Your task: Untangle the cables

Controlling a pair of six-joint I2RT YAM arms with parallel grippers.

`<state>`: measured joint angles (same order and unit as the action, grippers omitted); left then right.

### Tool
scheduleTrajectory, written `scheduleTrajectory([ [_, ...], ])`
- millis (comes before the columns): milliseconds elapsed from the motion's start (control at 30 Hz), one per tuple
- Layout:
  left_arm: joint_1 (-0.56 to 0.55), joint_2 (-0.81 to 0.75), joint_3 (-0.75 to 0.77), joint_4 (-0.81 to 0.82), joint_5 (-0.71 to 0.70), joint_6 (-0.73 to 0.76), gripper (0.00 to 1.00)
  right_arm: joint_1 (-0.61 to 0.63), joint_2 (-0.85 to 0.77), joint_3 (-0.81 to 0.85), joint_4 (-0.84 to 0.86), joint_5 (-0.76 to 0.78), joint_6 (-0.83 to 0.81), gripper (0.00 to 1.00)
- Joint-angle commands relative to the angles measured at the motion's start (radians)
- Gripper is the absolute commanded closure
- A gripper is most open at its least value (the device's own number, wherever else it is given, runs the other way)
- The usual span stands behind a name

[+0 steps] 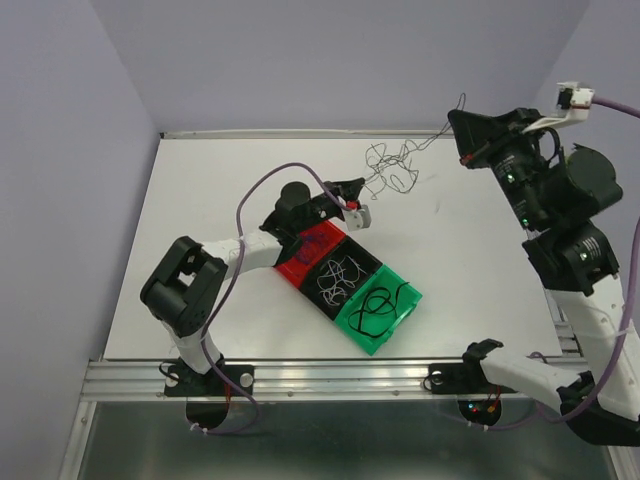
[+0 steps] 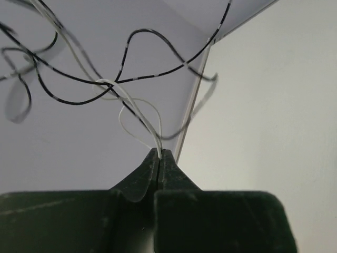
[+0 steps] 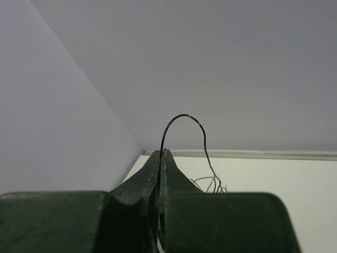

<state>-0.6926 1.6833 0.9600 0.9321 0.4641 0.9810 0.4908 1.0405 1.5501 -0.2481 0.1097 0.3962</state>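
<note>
White counter [image 1: 200,260] has open room on the left and near-right. Walls box it in left, far and right. The right arm is raised close to the far-right corner, so there's little pull travel that way. My read: any further separation should come from the left arm drawing near/left, where the space is.

Three-bin tray [image 1: 377,347] sits mid-counter, right under the left arm. Its red, black and green bins each hold a coiled cable. Risk: a low left-arm sweep clips the tray or drags a sorted cable out.

Tangle [image 1: 392,168] is strung between the two tools over the far-centre counter. Can't tell if it touches the surface.

Left tool [image 2: 159,154] is clenched on a white cable [image 2: 138,109]. Right tool [image 3: 161,153] is clenched on a black cable [image 3: 181,117].

Main risk: a banded black strand [image 2: 152,74] crosses and loops the white cable just beyond the left tips. Pulling straight apart likely cinches that knot instead of freeing it. The strands are thread-thin, so either could slip out of the pinch or snap under tension.
</note>
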Motion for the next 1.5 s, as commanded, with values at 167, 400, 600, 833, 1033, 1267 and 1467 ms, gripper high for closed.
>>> scheduleTrajectory([
  [167,0.156,0.029,-0.05,0.175,-0.001,-0.188,1.0,-0.001,-0.261,0.007,0.059,0.229,-0.076,0.99],
  [400,0.262,0.084,-0.024,0.162,0.025,-0.327,1.0,-0.003,-0.31,0.011,0.063,0.243,-0.089,0.99],
  [600,0.263,0.038,-0.047,0.177,-0.002,-0.344,1.0,-0.001,-0.269,0.008,0.064,0.235,-0.094,0.99],
  [833,0.266,-0.085,-0.05,0.048,0.022,-0.325,1.0,-0.003,-0.241,-0.004,0.067,0.234,-0.091,1.0],
  [1033,0.265,-0.314,-0.098,-0.171,0.16,-0.266,1.0,-0.001,-0.266,-0.192,0.064,0.286,-0.06,1.0],
  [1267,0.257,-0.586,-0.124,-0.401,0.199,-0.242,1.0,-0.003,-0.312,-0.543,0.142,0.352,0.003,0.99],
  [1467,0.24,-0.77,-0.081,-0.639,0.245,-0.242,1.0,-0.003,-0.248,-0.742,0.275,0.346,0.029,0.99],
])
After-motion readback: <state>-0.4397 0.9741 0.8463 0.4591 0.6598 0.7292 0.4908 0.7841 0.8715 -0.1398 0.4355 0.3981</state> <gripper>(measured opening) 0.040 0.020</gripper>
